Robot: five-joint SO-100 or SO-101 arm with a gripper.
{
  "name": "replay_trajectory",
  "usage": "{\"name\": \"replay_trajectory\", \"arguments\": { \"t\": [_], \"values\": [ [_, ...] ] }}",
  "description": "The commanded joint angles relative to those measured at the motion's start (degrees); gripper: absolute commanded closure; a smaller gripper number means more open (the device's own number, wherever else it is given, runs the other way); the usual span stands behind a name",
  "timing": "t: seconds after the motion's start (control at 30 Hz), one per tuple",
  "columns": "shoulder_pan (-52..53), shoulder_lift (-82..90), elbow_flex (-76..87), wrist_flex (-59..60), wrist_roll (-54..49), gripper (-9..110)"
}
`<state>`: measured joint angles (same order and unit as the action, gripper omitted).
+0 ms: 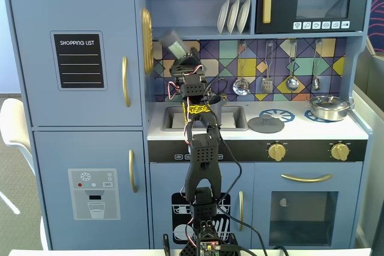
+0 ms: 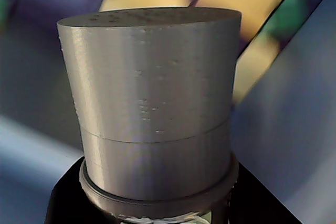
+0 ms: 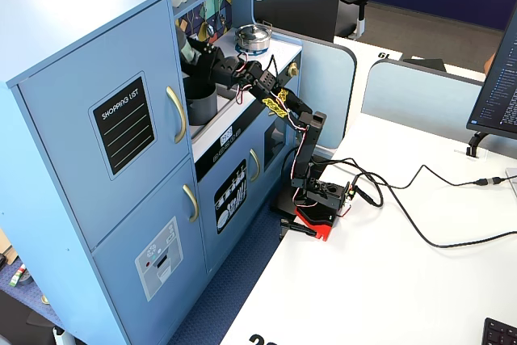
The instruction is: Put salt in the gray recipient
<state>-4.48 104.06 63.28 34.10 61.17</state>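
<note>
The salt shaker [image 2: 152, 103] is a grey ribbed cylinder with small holes in its top, and it fills the wrist view. My gripper [image 2: 155, 200] is shut on its base, with black jaws on both sides. In a fixed view the gripper [image 1: 180, 58] holds the shaker [image 1: 174, 43] tilted, high above the toy kitchen's sink [image 1: 234, 125]. The gray recipient [image 3: 202, 101] is a dark grey cup standing in the sink, below the gripper [image 3: 196, 50]. In the front fixed view the arm hides most of the recipient [image 1: 218, 106].
A grey round lid [image 1: 266, 125] lies on the counter right of the sink. A steel pot [image 1: 329, 107] sits on the far right burner. Utensils [image 1: 291, 82] hang on the back wall and plates [image 1: 234, 15] stand on the shelf above. The cupboard wall [image 1: 144, 58] is close on the left.
</note>
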Motion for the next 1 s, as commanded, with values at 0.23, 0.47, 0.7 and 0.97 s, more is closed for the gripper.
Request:
{"name": "replay_trajectory", "arguments": {
  "t": [0.23, 0.47, 0.7, 0.97],
  "values": [
    [5.2, 4.6, 8.3, 6.8, 4.1, 101],
    [2.8, 2.4, 6.0, 0.0, 2.5, 101],
    [0.7, -1.0, -2.5, -2.5, -0.3, 101],
    [5.9, 1.6, 3.7, 6.7, 2.2, 101]
  ]
}}
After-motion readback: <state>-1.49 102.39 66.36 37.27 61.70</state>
